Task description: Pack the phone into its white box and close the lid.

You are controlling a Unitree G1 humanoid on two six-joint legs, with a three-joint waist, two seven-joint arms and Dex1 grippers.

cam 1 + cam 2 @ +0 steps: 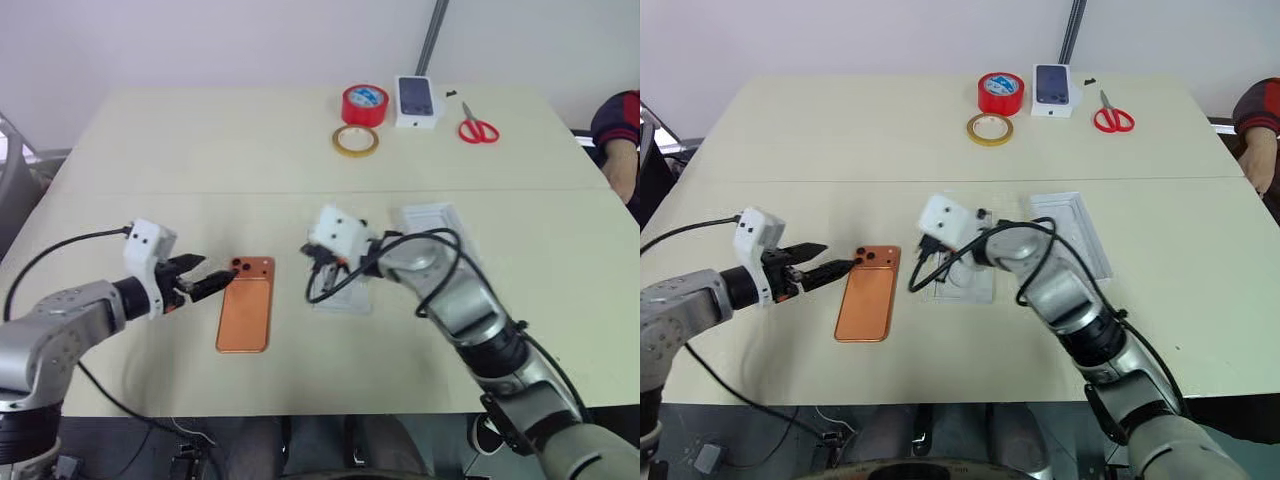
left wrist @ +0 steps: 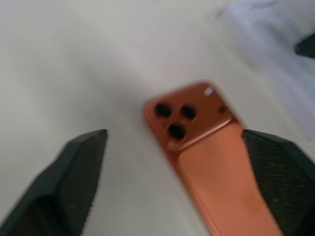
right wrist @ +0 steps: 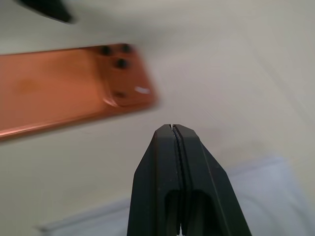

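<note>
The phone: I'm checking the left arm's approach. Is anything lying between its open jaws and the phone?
Nothing visible does. The left gripper has its jaws open beside the lens corner of the phone, with bare table between them. The right gripper, shut, is on the phone's other side.

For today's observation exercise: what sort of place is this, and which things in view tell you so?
Probably a lab or workshop test bench: a plain beige table against a bare wall, with tape rolls and red scissors at its far edge and an orange phone laid out.
</note>
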